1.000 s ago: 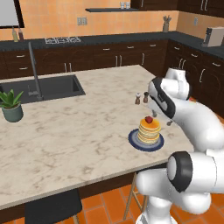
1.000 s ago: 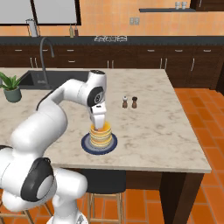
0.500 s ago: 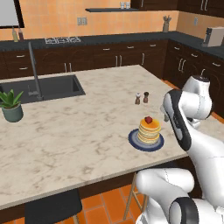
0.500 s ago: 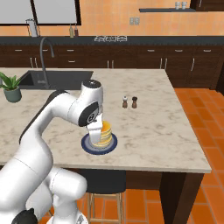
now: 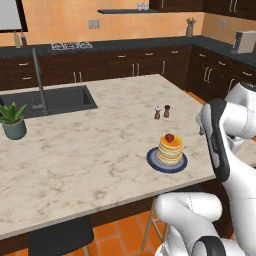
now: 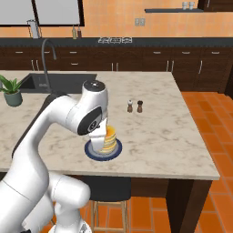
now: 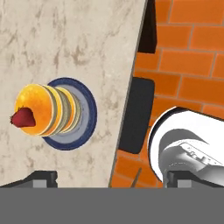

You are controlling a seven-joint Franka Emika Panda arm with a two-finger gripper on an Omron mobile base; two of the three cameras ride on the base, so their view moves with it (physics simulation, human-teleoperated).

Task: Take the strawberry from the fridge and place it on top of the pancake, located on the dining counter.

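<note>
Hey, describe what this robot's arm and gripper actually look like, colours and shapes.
The arm is glossy white, built of fat rounded segments with dark grey or black bands and caps at the joints. No cables show. In the hand view, the gripper shows as two small dark, blocky finger tips.

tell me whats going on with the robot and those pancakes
The strawberry already sits on top of the pancake stack, on its blue plate near the edge of the dining counter. The gripper is open and holds nothing; in the hand view its tips frame the counter edge, with the stack off to one side. Salt and pepper shakers stand beyond the plate, a potted plant near the sink.
</note>
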